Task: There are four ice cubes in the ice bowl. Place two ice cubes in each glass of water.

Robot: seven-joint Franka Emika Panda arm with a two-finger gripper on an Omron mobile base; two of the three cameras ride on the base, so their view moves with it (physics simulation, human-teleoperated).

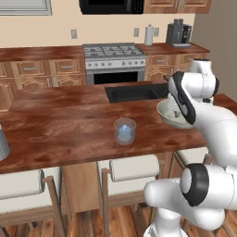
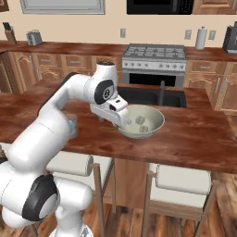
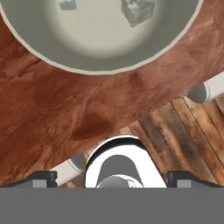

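The robot's gripper (image 2: 121, 124) hangs spread wide and empty beside the wide, pale grey-green ice bowl (image 2: 157, 127) on the brown wooden desk (image 2: 194, 139), ready to reach for the small white-blue ice cubes (image 2: 140, 121) inside.

The long reddish-brown wooden island counter (image 1: 69, 125) carries the lot. Just ahead of the gripper (image 2: 121, 123) sits the wide, shallow, pale grey-green round bowl (image 2: 155, 127), near the counter's front edge. Off to the gripper's left, well apart, stands the short clear blue-tinted glass tumbler (image 1: 125, 131). Much farther left, at the edge of the left base view, a ribbed grey-white tumbler (image 1: 2, 144).
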